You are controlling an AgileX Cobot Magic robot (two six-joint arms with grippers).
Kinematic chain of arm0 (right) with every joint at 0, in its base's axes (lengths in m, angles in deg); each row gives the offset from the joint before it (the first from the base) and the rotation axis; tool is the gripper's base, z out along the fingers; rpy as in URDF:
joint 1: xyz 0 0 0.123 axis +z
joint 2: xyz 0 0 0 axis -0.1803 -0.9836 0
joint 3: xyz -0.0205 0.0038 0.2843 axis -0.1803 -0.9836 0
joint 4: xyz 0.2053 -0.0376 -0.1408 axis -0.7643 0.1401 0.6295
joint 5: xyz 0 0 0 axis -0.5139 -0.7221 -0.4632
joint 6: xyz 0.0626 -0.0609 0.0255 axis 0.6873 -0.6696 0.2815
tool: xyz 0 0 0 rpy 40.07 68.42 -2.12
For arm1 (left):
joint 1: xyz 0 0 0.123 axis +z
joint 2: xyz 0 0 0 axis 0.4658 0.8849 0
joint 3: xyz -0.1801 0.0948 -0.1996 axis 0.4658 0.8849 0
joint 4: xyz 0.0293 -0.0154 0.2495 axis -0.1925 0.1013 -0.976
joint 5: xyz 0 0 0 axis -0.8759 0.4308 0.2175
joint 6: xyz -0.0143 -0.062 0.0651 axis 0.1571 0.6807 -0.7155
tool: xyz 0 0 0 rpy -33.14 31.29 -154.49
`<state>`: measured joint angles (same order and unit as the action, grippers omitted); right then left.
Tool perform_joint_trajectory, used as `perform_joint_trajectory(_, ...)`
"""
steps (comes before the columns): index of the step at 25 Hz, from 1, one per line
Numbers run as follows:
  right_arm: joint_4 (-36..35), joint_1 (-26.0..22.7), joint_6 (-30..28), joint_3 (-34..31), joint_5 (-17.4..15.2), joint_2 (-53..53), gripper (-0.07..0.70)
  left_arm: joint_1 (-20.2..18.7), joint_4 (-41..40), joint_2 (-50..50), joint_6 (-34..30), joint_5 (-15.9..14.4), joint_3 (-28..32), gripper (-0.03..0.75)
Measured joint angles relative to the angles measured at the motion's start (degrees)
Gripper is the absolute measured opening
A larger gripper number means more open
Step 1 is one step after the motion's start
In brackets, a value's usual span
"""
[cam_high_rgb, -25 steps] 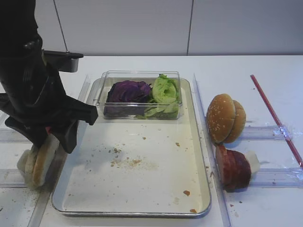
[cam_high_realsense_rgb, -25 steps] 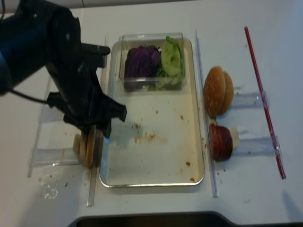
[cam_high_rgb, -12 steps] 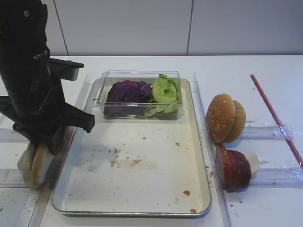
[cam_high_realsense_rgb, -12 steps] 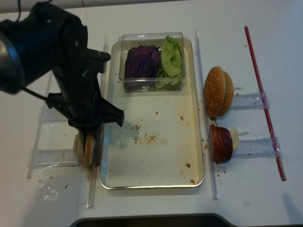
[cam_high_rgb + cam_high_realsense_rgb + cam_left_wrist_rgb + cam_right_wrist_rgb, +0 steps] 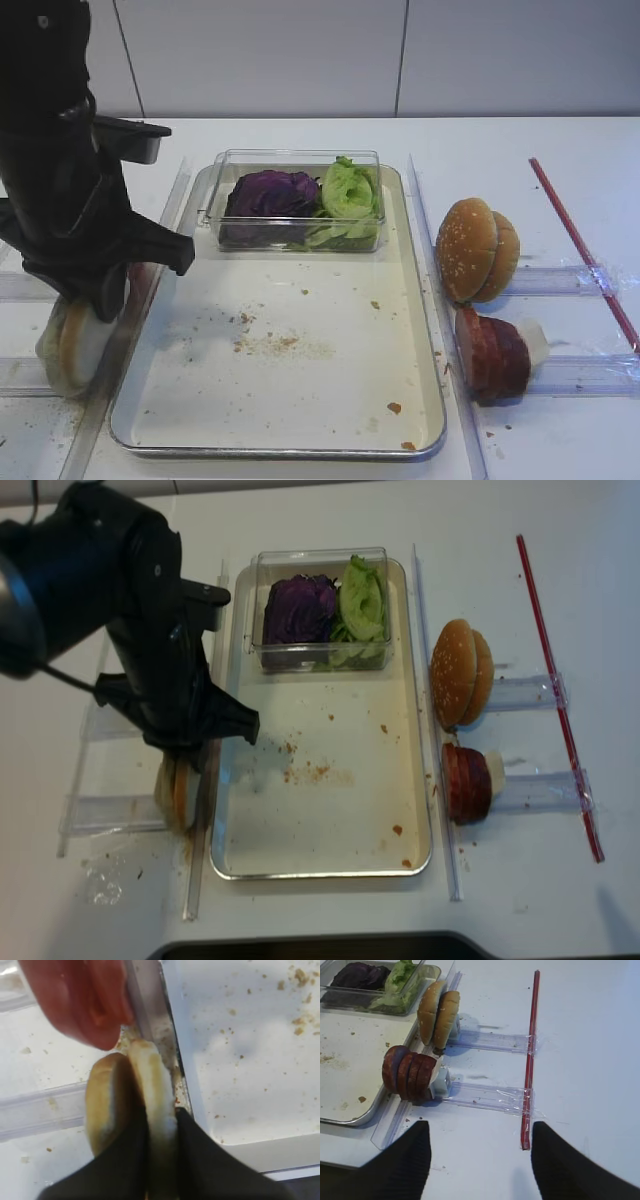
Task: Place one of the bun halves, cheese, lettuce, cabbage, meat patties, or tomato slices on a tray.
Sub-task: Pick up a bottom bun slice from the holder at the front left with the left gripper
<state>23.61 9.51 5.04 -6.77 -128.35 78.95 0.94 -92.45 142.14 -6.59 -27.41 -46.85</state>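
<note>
The white table is stretching out under me. My left gripper is clamping one pale bun half upright among the bun halves, just left of the tray. My right gripper is hanging spread open, near the meat patties.

Illumination is bright, even and overhead in all views but the dim realsense view. The white worktop looks dull grey along its right edge in the realsense view. Shadows are soft: a faint grey patch lies on the tray floor near its left rim. The tray rim carries thin specular highlights. The realsense view is softer and slightly blurred. In the left wrist view the near dark fingers and the pink shape at top left are out of focus.
</note>
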Motion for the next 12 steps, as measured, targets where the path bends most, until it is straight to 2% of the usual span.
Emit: perform_joint_trajectory(12, 0.0, 0.0, 0.0, 0.0, 0.0, 0.0, 0.447, 0.0, 1.3, -7.16, 1.25, -0.09, 0.09, 0.08)
